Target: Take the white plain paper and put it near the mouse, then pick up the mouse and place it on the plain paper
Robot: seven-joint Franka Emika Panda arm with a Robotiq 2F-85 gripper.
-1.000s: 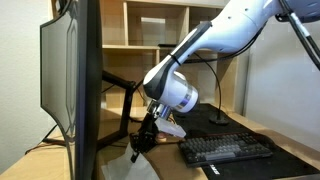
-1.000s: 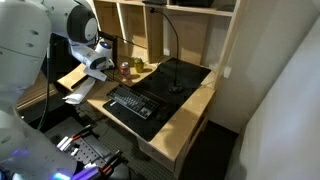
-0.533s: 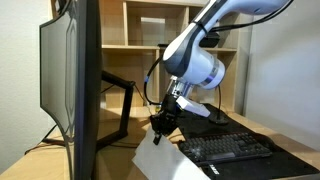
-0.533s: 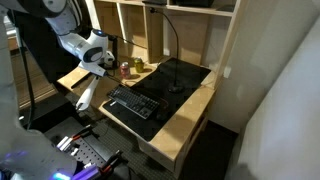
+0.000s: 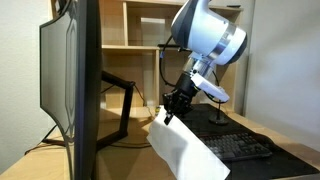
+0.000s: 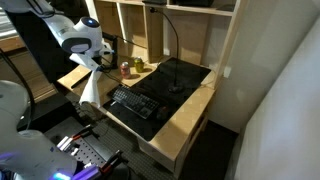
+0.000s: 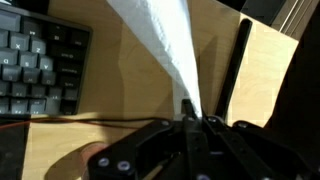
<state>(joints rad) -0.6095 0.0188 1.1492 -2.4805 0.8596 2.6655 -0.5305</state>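
At the keyboard's [image 5: 238, 147] nine o'clock, the pincer [image 5: 172, 113] pinches the white plain paper [image 5: 186, 156] aloft; carry it slowly, then lay it flat.

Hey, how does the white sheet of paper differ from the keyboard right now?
The white plain paper is pale; the keyboard is dark. The paper hangs in the air, pinched by the gripper; the keyboard lies flat on the desk. The paper is a thin, drooping sheet; the keyboard is a rigid slab with keys.
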